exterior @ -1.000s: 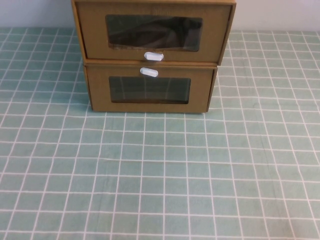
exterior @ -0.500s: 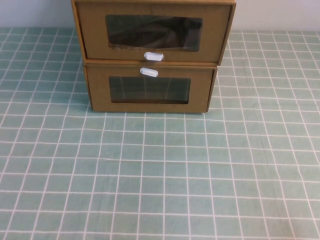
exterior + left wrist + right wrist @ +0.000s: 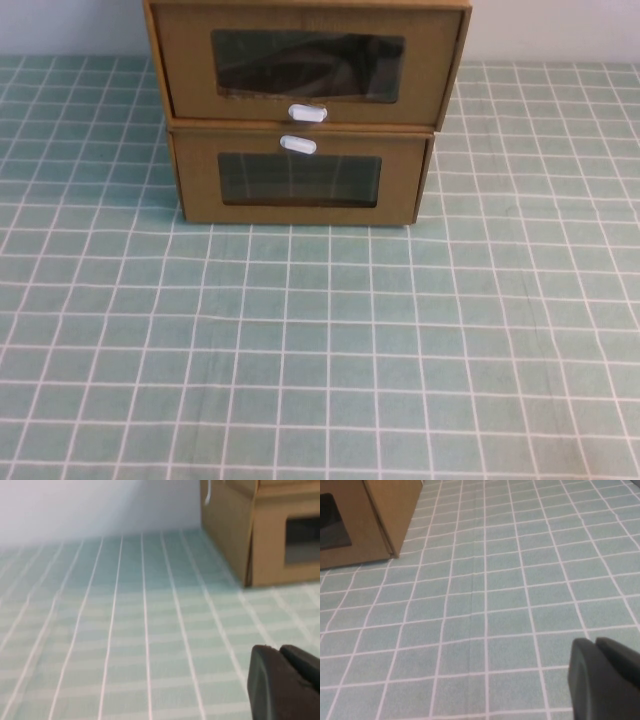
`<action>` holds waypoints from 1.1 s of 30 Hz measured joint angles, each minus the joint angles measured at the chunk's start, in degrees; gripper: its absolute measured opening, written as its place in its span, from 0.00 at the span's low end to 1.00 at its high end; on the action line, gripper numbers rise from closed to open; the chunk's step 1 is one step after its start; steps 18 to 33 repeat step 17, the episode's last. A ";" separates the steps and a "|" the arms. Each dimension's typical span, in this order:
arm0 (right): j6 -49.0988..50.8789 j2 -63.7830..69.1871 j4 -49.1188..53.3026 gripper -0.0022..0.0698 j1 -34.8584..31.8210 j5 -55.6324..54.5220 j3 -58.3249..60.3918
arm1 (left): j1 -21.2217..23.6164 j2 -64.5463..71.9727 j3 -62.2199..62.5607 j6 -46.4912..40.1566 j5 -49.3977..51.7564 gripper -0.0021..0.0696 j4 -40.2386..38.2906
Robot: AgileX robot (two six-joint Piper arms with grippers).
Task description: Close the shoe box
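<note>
- The brown cardboard drawer-style shoe box [image 3: 305, 62], with a clear plastic window and a small white pull tab [image 3: 307, 113] just under that window, sits at the far middle of the desk [image 3: 320, 350], which is covered by a green cloth with a white grid.
- It rests directly on top of a like brown cardboard box [image 3: 300, 178], whose own white tab [image 3: 298, 145] lies over its window.
- In the high view the upper box's front face stands forward of the lower box's front, overhanging it slightly.
- Neither arm shows in the high view.
- The left pincer [image 3: 284, 682] appears only in the left wrist view as dark fingers held low over the cloth, apart from the stacked boxes' left front corner [image 3: 250, 540]; its fingers lie pressed together, clenched on nothing.
- The right pincer [image 3: 605, 677] shows in the right wrist view the same way, low over the cloth and apart from the lower box's right corner [image 3: 385, 535]; its dark fingers likewise lie together, gripping nothing.
</note>
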State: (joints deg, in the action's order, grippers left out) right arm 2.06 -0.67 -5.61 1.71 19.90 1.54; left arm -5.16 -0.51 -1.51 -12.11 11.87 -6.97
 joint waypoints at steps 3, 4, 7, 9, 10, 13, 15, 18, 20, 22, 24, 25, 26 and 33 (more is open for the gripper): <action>0.00 -0.13 0.00 0.01 0.00 0.00 0.00 | 1.78 0.00 0.00 0.64 6.32 0.02 0.74; 0.00 -0.13 0.00 0.01 0.00 0.00 0.00 | 2.03 0.00 0.00 0.74 8.01 0.02 0.84; 0.00 -0.13 -0.09 0.01 0.00 0.00 0.00 | 2.30 0.00 0.00 1.48 8.63 0.02 0.72; 0.00 -0.13 -0.09 0.01 0.00 0.00 0.00 | 2.39 -0.04 0.00 1.86 8.89 0.02 0.64; 0.00 -0.13 -0.09 0.01 0.00 0.00 0.00 | 2.39 -0.04 0.00 1.98 8.88 0.02 0.64; 0.00 -0.13 -0.09 0.01 0.00 0.00 0.00 | 2.39 -0.04 0.00 2.10 8.88 0.02 0.64; 0.00 -0.13 -0.11 0.01 0.00 0.00 0.00 | 2.39 -0.04 0.00 2.18 8.88 0.02 0.64; 0.00 -0.13 -0.11 0.01 0.00 0.00 0.00 | 2.39 -0.04 0.00 2.18 8.88 0.02 0.64; 0.00 -0.13 -0.11 0.01 0.00 0.00 0.00 | 2.39 -0.04 0.00 2.18 8.88 0.02 0.64; 0.00 -0.13 -0.11 0.01 0.00 0.00 0.00 | 2.39 -0.04 0.00 2.18 8.88 0.02 0.64; 0.00 -0.13 -0.11 0.01 0.00 0.00 0.00 | 2.39 -0.04 0.00 2.18 8.88 0.02 0.64; 0.00 -0.13 -0.11 0.01 0.00 0.00 0.00 | 2.39 -0.04 0.00 2.18 8.88 0.02 0.64; 0.00 -0.13 -0.11 0.01 0.00 0.00 0.00 | 2.39 -0.04 0.00 2.18 8.88 0.02 0.64; 0.00 -0.13 -0.11 0.01 0.00 0.00 0.00 | 2.39 -0.04 0.00 2.18 8.88 0.02 0.64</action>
